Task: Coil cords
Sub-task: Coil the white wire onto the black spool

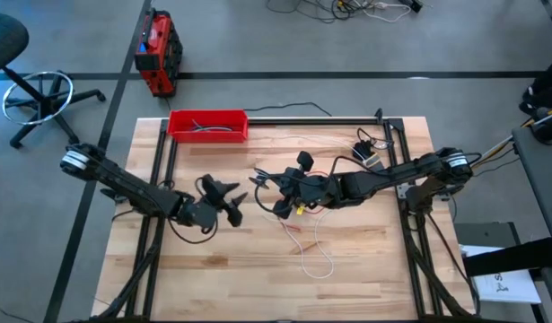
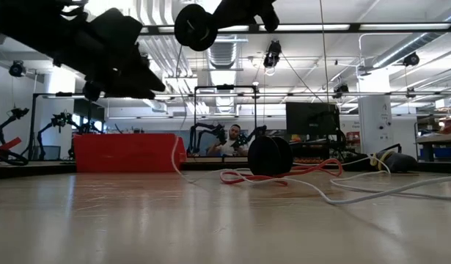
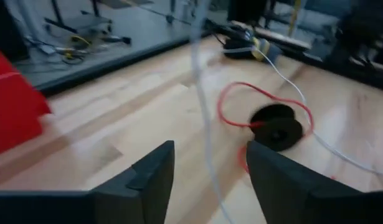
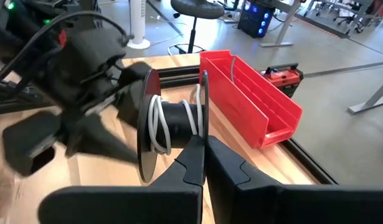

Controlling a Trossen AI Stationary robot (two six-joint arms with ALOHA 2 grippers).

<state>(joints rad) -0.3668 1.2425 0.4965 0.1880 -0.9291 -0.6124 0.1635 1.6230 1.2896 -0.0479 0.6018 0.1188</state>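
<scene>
My right gripper (image 4: pixel 205 149) is shut on a black spool (image 2: pixel 196 26) held high over the table's middle. White cord (image 4: pixel 157 124) is wound on the spool's hub. From there it hangs to the table (image 2: pixel 174 150) and trails off in loose loops (image 1: pixel 316 256). My left gripper (image 3: pixel 210 168) stands open just left of the spool, and the white cord (image 3: pixel 207 137) passes between its fingers; I cannot tell whether it touches them. A second black spool (image 3: pixel 275 127) lies on the table with the red cord (image 3: pixel 231 93) curled loosely around it. My right gripper pinches the rim of one flange (image 4: pixel 203 102) of the spool between its two fingers. It comes in roughly level from the table's right. The spool is lifted clear of the table with its flanges upright, and the white cord hangs slack below it.
A red tray (image 1: pixel 208 124) with dark cables stands at the far left of the table. A small black and yellow device (image 1: pixel 365 152) lies at the far right. A black metal frame (image 1: pixel 401 170) borders the table. Bare wood lies along the near edge (image 1: pixel 258 287).
</scene>
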